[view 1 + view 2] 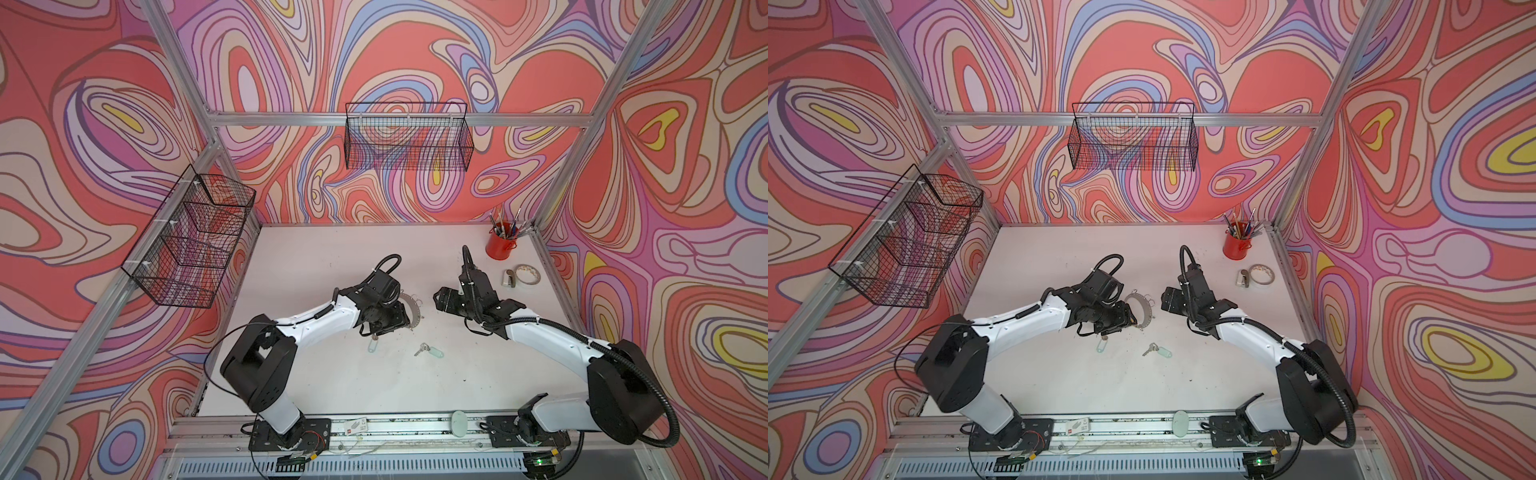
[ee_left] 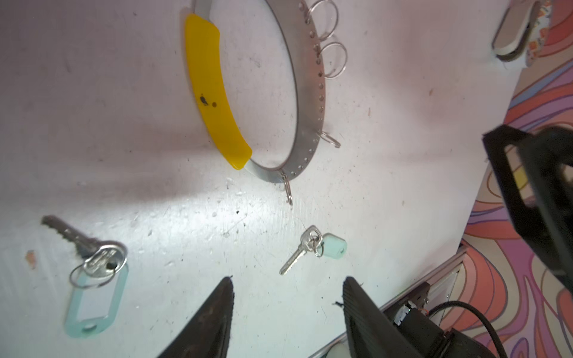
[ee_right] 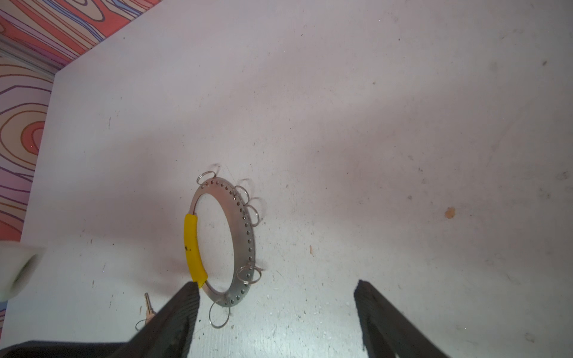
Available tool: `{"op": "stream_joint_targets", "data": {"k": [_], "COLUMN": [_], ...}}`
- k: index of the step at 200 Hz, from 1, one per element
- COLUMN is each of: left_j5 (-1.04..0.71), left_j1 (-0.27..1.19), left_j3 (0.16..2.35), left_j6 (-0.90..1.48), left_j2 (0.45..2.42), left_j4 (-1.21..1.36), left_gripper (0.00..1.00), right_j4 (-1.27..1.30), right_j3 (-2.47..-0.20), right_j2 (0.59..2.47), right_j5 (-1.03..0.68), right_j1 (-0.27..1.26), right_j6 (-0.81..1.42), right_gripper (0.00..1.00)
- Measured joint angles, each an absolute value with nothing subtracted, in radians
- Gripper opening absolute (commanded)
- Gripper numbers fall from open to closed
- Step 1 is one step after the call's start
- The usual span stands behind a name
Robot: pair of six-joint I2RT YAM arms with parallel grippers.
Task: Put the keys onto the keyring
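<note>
Keyring (image 2: 310,99) lies between released left hand (image 2: 288,282) and released right hand (image 3: 276,283), tape roll (image 1: 527,268) aside.

Keyring (image 1: 416,311) partly under left arm (image 1: 311,318) (both top views), one key (image 3: 147,303) in plain view in front of the grippers

Two overhead views, two wrist views
Both top views look steeply down from above the near edge over the whole table (image 1: 332,257); each wrist camera looks down on it from close by, both sharing the keyring (image 2: 311,93).
</note>
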State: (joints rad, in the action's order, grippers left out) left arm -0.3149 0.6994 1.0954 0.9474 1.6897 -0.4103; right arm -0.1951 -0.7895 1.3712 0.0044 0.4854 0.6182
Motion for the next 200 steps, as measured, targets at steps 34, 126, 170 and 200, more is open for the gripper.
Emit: {"op": "stream_joint_targets", "data": {"k": [34,126,170,200], "left_j5": [-0.306,-0.305,-0.299,-0.298], "left_j1": [0.708,0.714,0.714,0.714], "left_j3": [1.183,1.275,1.277,1.279], "left_j6": [0.978,1.003,1.007,1.007], "left_j2": [1.823,1.946,1.946,1.948], "left_j4": [-0.423,-0.425,-0.427,-0.428], "left_gripper": [0.48,0.2,0.15,0.16], "right_j4": [-0.196,-0.2,-0.2,-0.2], "right_j3": [-0.765,-0.731,-0.708,-0.705], "right_j2": [1.331,1.29,1.29,1.289], "right_j5": [-0.01,-0.015,-0.016,-0.016], "right_j1": [0.485,0.485,0.485,0.485], "right_j6": [0.602,0.584,0.584,0.584], "right_gripper": [0.86,0.85,0.85,0.85]}}
